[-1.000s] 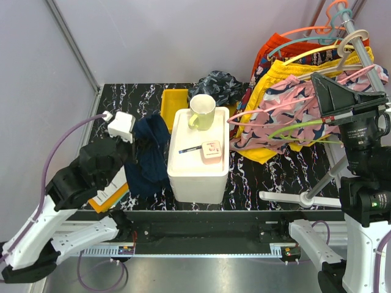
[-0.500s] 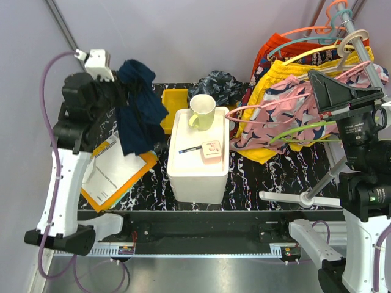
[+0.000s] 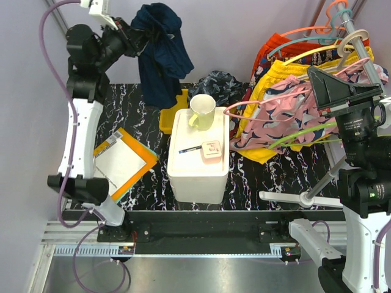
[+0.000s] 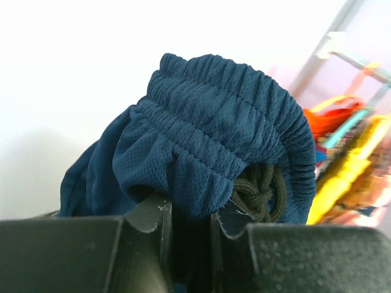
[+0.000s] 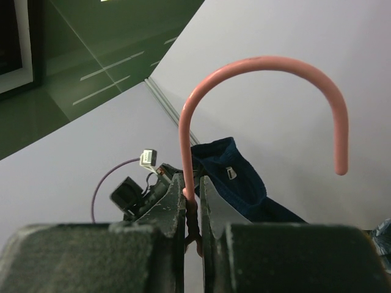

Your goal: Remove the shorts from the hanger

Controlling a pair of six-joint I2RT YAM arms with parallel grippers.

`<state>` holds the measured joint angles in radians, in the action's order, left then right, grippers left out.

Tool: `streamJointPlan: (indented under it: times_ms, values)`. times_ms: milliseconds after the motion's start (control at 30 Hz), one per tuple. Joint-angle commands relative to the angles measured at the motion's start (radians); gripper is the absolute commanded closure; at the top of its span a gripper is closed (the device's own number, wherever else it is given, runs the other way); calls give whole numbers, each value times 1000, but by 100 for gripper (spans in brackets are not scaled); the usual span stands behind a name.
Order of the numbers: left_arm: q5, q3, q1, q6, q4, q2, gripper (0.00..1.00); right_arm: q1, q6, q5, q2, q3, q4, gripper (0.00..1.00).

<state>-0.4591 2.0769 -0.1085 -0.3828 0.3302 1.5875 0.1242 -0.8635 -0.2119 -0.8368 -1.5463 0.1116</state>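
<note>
Closest to you, at the right edge of the overhead view, your right hand (image 5: 191,194) is clamped on the pink hanger (image 5: 256,64) just below its hook, likely to steady it. Mid-frame, the charcoal marbled shorts (image 3: 219,85) lie in the yellow bin behind the white box (image 3: 198,165). Farthest, upper left, your left hand (image 4: 190,215) pinches the navy shorts (image 4: 214,140) by the waistband, hoisted high so they hang free. Half a second ago they hung lower, above the clipboard (image 3: 122,162).
</note>
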Motion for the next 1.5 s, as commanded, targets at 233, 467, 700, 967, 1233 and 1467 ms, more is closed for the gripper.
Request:
streamJointPlan:
  times_ms: [233,467,700,967,1233,1467]
  values:
    - [-216,9,-2,-188,-347,350,100,-3,12,-20,-15,-37,-33,100]
    - [-224,86,-54,-133,-188,563,100,-1,3,-21,-24,-24,-41,100]
    - [-104,-26,-94,22,-48,542,94,-1,-8,-26,-19,2,-49,100]
    - [10,-29,-74,104,188,402,30,-3,-11,-43,-30,17,-50,100]
    - [-105,-72,-49,96,262,195,8,-1,6,-101,-68,2,-50,100]
    - [-252,-259,-51,-2,141,-151,8,-1,133,-168,-110,-38,5,100]
